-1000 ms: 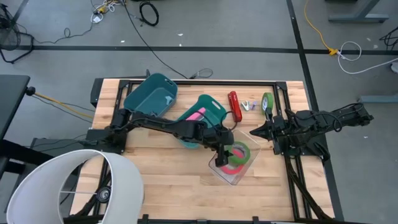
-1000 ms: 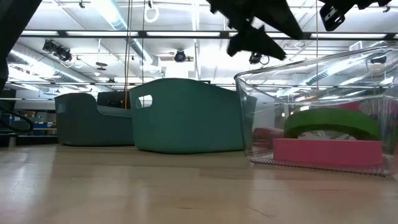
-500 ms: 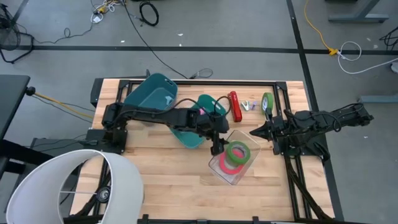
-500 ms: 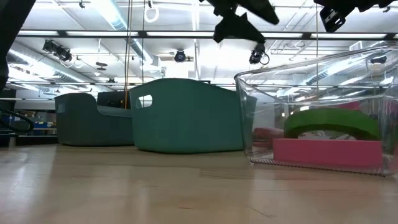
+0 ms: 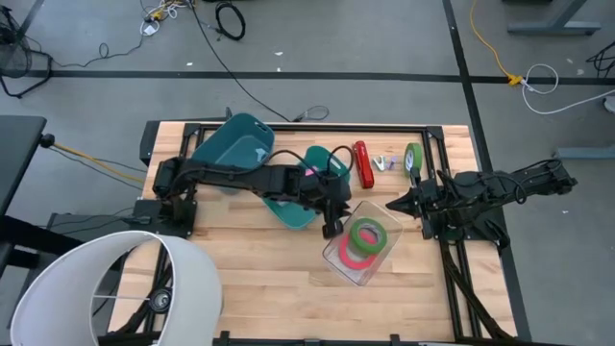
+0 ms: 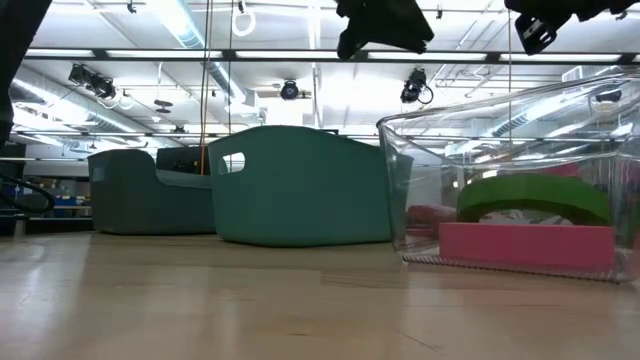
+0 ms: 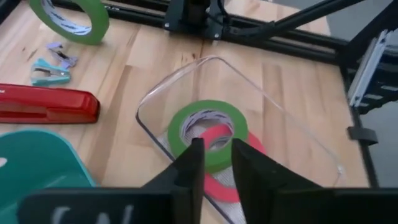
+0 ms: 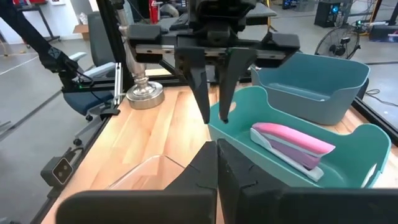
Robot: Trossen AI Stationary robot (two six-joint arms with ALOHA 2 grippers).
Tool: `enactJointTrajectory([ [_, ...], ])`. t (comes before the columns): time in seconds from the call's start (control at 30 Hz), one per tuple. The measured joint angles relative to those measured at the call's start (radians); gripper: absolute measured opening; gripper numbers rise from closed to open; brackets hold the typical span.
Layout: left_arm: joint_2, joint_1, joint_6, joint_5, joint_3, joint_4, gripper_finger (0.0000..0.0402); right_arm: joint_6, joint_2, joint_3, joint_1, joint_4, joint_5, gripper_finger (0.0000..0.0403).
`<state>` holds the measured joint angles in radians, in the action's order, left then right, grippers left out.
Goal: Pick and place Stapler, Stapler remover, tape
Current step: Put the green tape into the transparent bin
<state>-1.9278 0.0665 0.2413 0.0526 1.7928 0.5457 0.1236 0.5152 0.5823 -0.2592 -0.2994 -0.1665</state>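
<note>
A clear container (image 5: 351,271) at the table's middle holds a green tape roll (image 7: 208,134) lying on a red one (image 7: 249,148). Another green roll (image 5: 413,159) sits by the far right corner. Beside it are small stapler removers (image 7: 50,71) and a red stapler (image 5: 362,163), flat on the wood. A pink stapler (image 8: 292,143) lies in a teal bin (image 5: 307,183). My left gripper (image 7: 216,158) hangs above the container's left edge, fingers pointing down, a narrow gap between them, holding nothing. My right gripper (image 5: 392,205) waits shut at the right.
A second, darker teal bin (image 5: 235,144) stands at the far left. A white lampshade (image 5: 106,288) overhangs the near left corner. Black frame rails (image 5: 452,240) run along the table's right side. Bare wood lies toward the near edge.
My left gripper has risen from over the clear container and drawn back a little toward the table's far edge. The green and red tape rolls stay lying in the container.
</note>
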Motion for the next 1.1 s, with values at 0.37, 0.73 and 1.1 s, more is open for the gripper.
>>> enactJointTrajectory([
  [0.37,-0.001,-0.014,-0.051,0.034,-0.001,0.055,0.0024,-0.001,0.0,0.0,0.0,-0.019,0.0,0.0002],
  [0.73,0.187,-0.011,0.038,0.004,-0.348,-0.169,0.0005,0.0,0.0,0.0,0.0,-0.027,0.0,0.0002],
  [1.1,0.596,-0.077,0.051,0.059,-0.699,-0.235,0.0003,-0.022,0.0,0.0,0.0,-0.06,-0.037,0.0002],
])
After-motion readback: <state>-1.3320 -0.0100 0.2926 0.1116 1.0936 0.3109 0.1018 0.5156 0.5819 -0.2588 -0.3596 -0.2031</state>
